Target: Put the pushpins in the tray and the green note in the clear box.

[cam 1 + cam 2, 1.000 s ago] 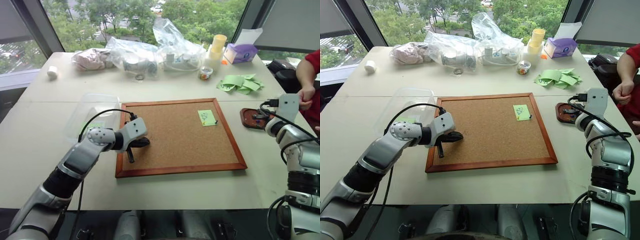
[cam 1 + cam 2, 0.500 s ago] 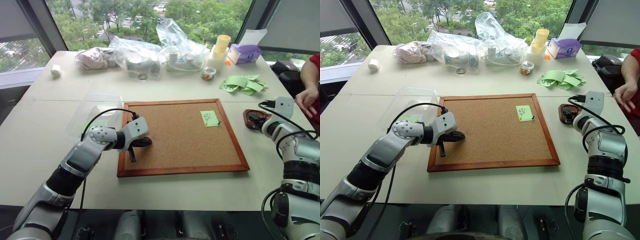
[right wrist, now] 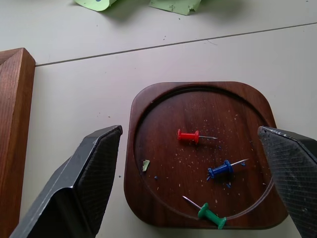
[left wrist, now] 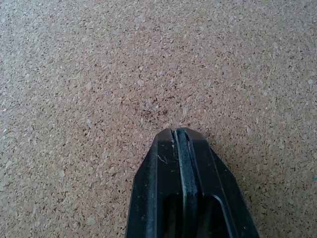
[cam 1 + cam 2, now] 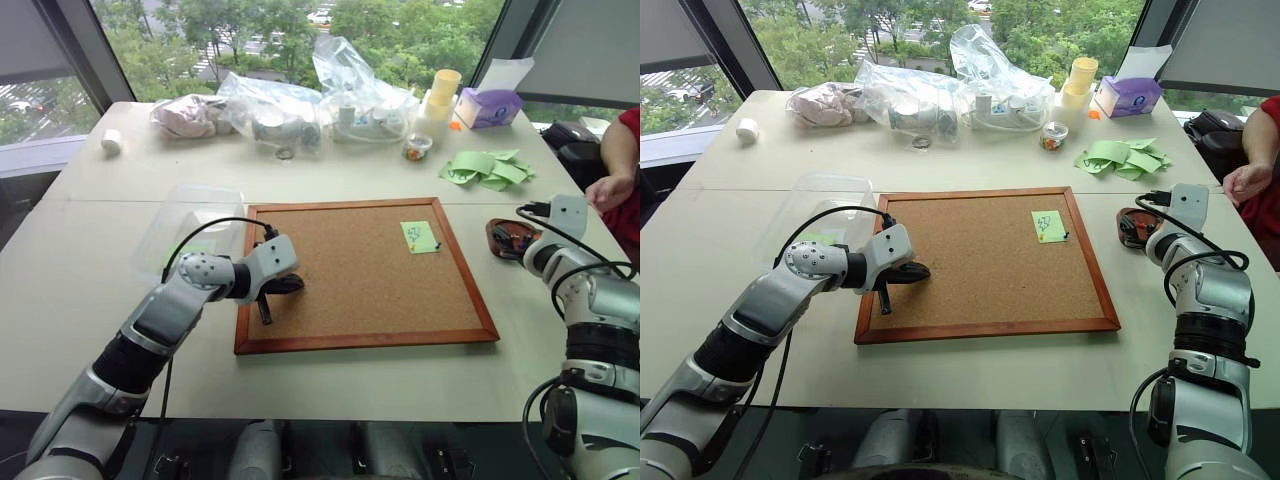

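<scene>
Lying inside the tray point(image 3: 148, 124) are three pushpins: a red pushpin point(image 3: 189, 135) near the middle, a blue pushpin point(image 3: 220, 170) beside it and a green pushpin point(image 3: 210, 214) close to the rim, all on their sides among small crumbs and a tiny green scrap. The tray is dark reddish-brown wood with rounded corners and a circular groove, and it sits on the pale surface point(image 5: 90, 250) just off the right edge of the cork board point(image 5: 350, 275). The right gripper point(image 3: 190, 163) hangs over the tray with its two black fingers point(image 3: 84, 183) spread wide, one to each side of the dish, holding nothing.

On the cork board, near its far right corner, the green note point(image 5: 418, 236) lies flat with dark scribbles on it and a small dark pin at its lower right corner. The left gripper point(image 4: 179, 144) rests its tip on the cork near the board's left edge, fingers pressed together and empty.

The clear box point(image 5: 185, 225) sits on the surface just left of the cork board; something pale green shows through its wall, but what it is cannot be told. A bunch of green paper slips point(image 5: 485, 167) lies beyond the board's far right corner. A person's hand point(image 5: 605, 192) rests at the surface's right edge, beyond the tray.
</scene>
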You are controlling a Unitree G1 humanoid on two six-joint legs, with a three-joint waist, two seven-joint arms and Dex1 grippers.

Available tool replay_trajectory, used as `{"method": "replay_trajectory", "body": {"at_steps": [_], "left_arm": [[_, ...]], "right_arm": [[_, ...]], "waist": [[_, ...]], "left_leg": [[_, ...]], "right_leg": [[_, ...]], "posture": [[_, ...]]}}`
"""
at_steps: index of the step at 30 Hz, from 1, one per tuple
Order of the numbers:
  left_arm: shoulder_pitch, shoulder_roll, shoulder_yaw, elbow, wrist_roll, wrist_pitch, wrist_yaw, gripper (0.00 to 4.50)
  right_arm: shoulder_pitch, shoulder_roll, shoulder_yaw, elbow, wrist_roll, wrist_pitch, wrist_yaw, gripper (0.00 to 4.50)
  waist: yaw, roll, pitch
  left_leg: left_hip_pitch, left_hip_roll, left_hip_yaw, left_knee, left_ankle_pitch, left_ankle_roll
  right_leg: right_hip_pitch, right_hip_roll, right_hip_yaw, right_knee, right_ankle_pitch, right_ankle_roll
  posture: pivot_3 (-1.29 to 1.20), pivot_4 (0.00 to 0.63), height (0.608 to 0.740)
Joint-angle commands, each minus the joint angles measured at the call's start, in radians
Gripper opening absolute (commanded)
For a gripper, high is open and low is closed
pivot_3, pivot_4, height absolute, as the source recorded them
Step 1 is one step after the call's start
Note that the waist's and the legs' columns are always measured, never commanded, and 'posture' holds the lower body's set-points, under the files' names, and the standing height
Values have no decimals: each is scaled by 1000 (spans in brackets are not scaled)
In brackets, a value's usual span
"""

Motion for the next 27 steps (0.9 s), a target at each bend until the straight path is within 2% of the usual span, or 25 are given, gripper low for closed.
{"method": "replay_trajectory", "body": {"at_steps": [1, 4, 8, 16, 25, 27], "left_arm": [[18, 6, 1, -9, 7, 9, -2, 0], [23, 10, 3, -13, 8, 9, -4, 0], [24, 11, 0, -11, 10, 6, -7, 0], [25, 8, -5, -12, 12, 6, -8, 0], [25, 8, -4, -17, 14, 11, -5, 0], [26, 9, -4, -19, 15, 11, -4, 0]], "right_arm": [[66, -14, 41, -256, 82, 5, 145, 4461], [171, -43, 152, -425, 63, -13, 235, 4461], [219, 13, 170, -514, 113, -2, 259, 4461], [228, 81, 202, -460, 87, -36, 234, 4461], [189, 103, 188, -363, 76, -72, 217, 4461], [180, 108, 179, -342, 79, -72, 213, 3934]], "waist": [[0, 0, 0], [0, 0, 0], [0, 0, 0], [0, 0, 0], [0, 0, 0], [0, 0, 0]], "left_leg": [[0, 0, 0, 0, 0, 0], [0, 0, -1, 0, 0, 0], [0, 0, -1, 0, 0, 0], [0, 0, -1, 0, 0, 1], [0, 0, -1, 0, 0, 1], [0, 0, -1, 0, 0, 0]], "right_leg": [[0, 0, 0, 0, 0, 0], [0, 0, 0, 0, 0, 0], [0, 0, 0, 0, 0, 0], [0, 1, 0, 0, 0, 0], [0, 1, 0, 0, 0, 0], [0, 1, 0, 0, 0, 0]], "posture": [[0, 150, 735], [0, 150, 735], [0, 150, 735], [0, 150, 735], [0, 150, 735], [0, 150, 735]]}}
